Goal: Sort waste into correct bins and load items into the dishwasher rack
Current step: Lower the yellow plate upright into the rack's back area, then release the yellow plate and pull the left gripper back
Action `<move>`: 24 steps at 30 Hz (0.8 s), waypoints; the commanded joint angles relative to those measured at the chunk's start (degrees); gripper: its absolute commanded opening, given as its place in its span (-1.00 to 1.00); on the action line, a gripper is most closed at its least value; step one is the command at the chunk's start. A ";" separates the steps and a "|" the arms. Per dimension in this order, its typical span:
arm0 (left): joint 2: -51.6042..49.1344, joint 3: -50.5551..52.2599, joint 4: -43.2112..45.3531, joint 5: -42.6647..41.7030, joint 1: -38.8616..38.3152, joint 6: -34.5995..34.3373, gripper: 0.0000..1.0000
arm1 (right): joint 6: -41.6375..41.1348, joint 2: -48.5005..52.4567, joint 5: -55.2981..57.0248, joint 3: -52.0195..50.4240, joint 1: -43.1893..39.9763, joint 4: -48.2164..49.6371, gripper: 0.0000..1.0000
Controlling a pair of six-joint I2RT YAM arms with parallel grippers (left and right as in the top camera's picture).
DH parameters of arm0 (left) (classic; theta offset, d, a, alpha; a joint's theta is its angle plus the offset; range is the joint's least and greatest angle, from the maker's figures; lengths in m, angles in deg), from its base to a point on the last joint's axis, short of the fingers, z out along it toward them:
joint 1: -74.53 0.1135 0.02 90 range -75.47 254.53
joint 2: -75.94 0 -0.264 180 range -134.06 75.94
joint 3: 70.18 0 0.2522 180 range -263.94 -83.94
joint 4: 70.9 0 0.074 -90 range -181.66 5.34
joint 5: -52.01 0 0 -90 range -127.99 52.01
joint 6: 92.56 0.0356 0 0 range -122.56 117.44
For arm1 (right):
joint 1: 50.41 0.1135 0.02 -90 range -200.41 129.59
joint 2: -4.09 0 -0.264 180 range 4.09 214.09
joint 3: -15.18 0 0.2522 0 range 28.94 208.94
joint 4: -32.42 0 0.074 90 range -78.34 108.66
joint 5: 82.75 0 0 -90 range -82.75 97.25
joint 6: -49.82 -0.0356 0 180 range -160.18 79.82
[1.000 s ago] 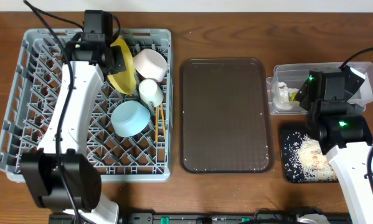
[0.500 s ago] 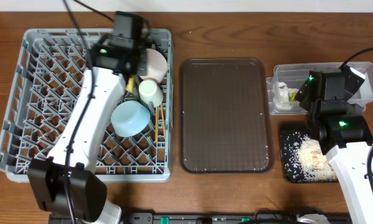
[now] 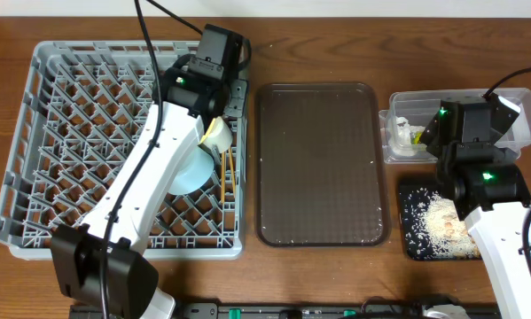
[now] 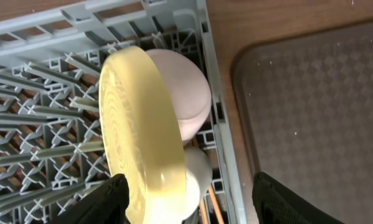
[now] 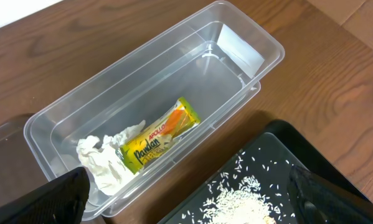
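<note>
Since the left jaws stand wide apart, with the yellow plate (image 4: 142, 130) rising on edge out of the gap, close against one finger and well clear of the other, nothing is clamped. The plate seems to lean by itself among the pegs of the dishwasher rack (image 4: 205, 62). It looks stiff, glossy and fairly light, so I judge it will not flex but could slip or swing. The surest hold is its rim, pinched across the thin edge near the top, because the broad faces offer no purchase. Just past the plate's lower edge sit a pale cup (image 4: 195, 177) and the chopsticks (image 4: 209, 208), which are thin, light and likely to roll, so they are best taken together near their middle. Farther out, behind the plate, the white bowl (image 4: 189, 99) lies against the rack wall. It is hard and probably breakable, and its lip is the place to grip. Beyond that wall lies the brown tray (image 4: 323, 112) on the worktop. The right jaws are fully spread and empty. Close under them is the black tray (image 5: 298, 149) with loose food scraps (image 5: 248, 202). Ahead of them the clear tub (image 5: 217, 87) holds the soft napkin (image 5: 105, 158) and the crinkly wrapper (image 5: 161, 140).
</note>
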 commanded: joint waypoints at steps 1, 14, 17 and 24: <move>1.25 0.04 0.46 -0.09 1.22 -1.31 0.34 | -0.72 -0.44 0.83 0.59 -0.15 -0.13 0.99; 17.16 0.04 -3.76 -0.59 13.51 -18.60 0.73 | -0.72 -0.44 0.83 0.59 -0.15 -0.13 0.98; 18.67 0.04 -4.68 -0.57 15.21 -18.58 0.77 | -0.72 -0.44 0.83 0.59 -0.15 -0.13 0.99; 18.91 0.04 -4.72 -0.57 15.56 -18.58 0.82 | -0.72 -0.44 0.83 0.59 -0.15 -0.13 0.99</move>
